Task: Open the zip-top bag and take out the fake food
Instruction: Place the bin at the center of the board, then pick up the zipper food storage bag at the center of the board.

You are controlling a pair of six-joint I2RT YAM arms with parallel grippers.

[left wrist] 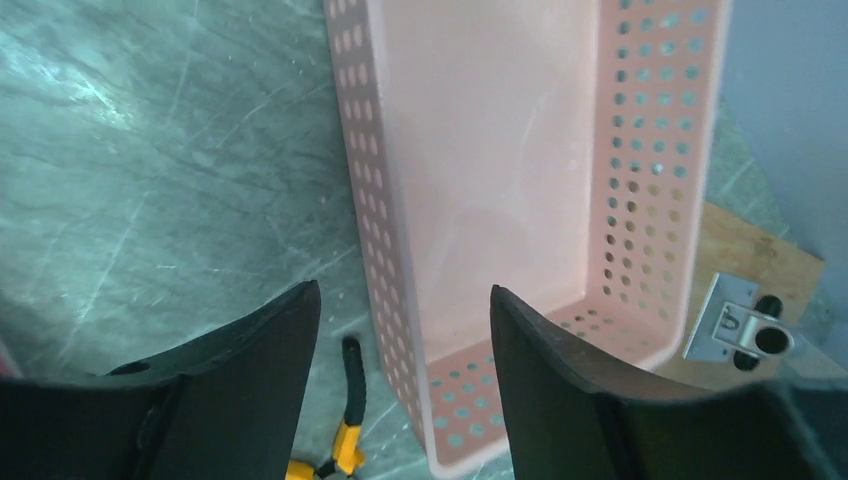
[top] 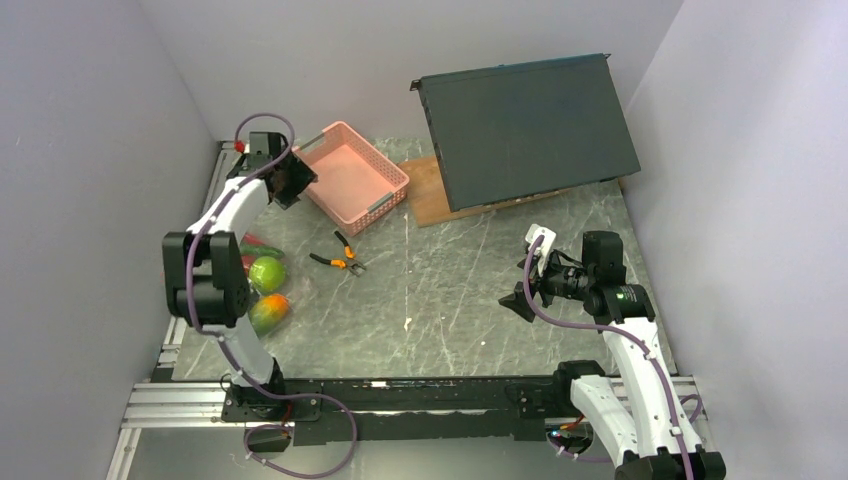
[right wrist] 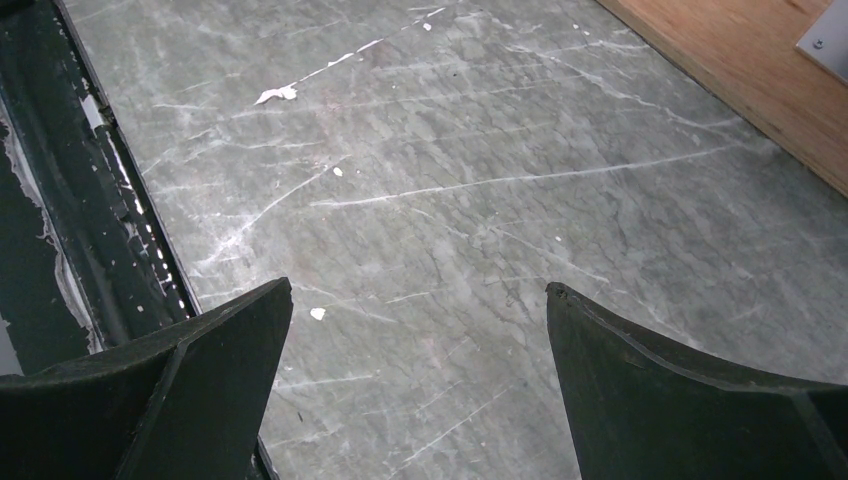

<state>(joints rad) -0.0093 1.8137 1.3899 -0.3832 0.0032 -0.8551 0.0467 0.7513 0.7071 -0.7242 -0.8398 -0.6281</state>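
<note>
Both grippers are empty: right gripper [right wrist: 420,290] spread wide over the table. Leftward lie mango [top: 268,313] and green apple [top: 266,272], light, hard, slick, best pinched mid-body; zip-top bag around them. Left gripper [left wrist: 405,295] stands parted above pink basket [left wrist: 640,150].

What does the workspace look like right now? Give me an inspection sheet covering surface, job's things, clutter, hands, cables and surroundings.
Surface: grey marbled table, with scratches and white flecks.
Job's things: green apple, orange-green mango and red piece lie in the clear bag beside the left arm.
Clutter: pink basket, nothing seen inside; pliers with orange handles; dark flat box on a wooden board.
Hands: left hand open, holding nothing, above the basket's edge; right hand open, holding nothing, over bare table.
Cables: purple cables run along both arms.
Surroundings: plain pale walls on three sides.
</note>
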